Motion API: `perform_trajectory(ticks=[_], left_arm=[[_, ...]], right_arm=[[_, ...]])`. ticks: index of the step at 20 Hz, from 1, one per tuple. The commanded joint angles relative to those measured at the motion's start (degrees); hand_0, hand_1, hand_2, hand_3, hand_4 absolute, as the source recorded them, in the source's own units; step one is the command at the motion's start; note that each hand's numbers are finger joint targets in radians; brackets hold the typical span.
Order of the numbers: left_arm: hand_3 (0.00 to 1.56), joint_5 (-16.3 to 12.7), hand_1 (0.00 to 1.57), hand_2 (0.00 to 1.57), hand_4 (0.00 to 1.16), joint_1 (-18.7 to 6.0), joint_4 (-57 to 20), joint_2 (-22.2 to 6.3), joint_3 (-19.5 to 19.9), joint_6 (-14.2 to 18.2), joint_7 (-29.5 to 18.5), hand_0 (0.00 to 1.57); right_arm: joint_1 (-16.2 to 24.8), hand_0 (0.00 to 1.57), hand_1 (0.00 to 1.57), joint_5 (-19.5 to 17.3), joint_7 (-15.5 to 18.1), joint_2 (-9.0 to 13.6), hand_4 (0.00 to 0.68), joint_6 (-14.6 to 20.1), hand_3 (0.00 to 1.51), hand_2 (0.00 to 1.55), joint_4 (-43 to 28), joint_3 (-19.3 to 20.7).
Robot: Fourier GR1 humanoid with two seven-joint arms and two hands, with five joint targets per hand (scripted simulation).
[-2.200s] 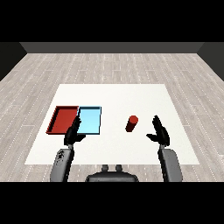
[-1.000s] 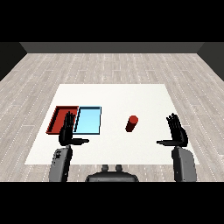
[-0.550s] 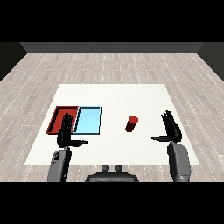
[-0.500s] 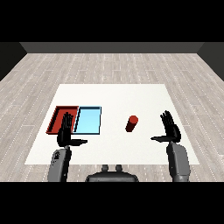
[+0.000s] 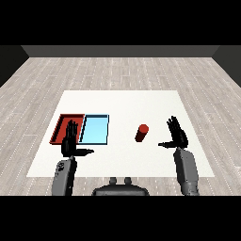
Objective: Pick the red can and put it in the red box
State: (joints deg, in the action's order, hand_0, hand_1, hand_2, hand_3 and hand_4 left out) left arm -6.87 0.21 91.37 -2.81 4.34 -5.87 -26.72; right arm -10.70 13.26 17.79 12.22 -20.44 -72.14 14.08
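The red can (image 5: pixel 141 133) stands upright on the white table, right of the two trays. The red tray (image 5: pixel 63 123) lies at the left, with the light blue tray (image 5: pixel 95 129) touching its right side. My right hand (image 5: pixel 177 134) is open, fingers straight and thumb pointing toward the can, a short way to the can's right and apart from it. My left hand (image 5: pixel 70 140) is open too, fingers up, in front of the near edge of the red tray and covering part of it.
The white table (image 5: pixel 120 106) stretches back beyond the can and trays. A grey plank floor surrounds it.
My right hand has drifted left, closer to the can. My left hand has shifted left from the blue tray to the red tray's front. The can has not moved.
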Motion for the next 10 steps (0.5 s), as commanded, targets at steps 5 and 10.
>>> perform_trajectory(ticks=[5,10], left_arm=[[0.0,1.9,0.0,0.0,0.0,1.1,2.9,2.1,-2.1,2.6,0.5,0.0],[0.0,-0.1,0.0,0.0,0.0,0.9,1.7,-0.3,0.4,0.3,1.2,0.0]], right_arm=[[0.0,0.0,0.0,0.9,1.5,-3.0,0.0,0.2,0.0,0.0,3.9,-1.6],[-2.7,0.0,0.0,-1.0,4.8,-4.5,0.0,2.4,0.0,0.0,9.9,-2.9]])
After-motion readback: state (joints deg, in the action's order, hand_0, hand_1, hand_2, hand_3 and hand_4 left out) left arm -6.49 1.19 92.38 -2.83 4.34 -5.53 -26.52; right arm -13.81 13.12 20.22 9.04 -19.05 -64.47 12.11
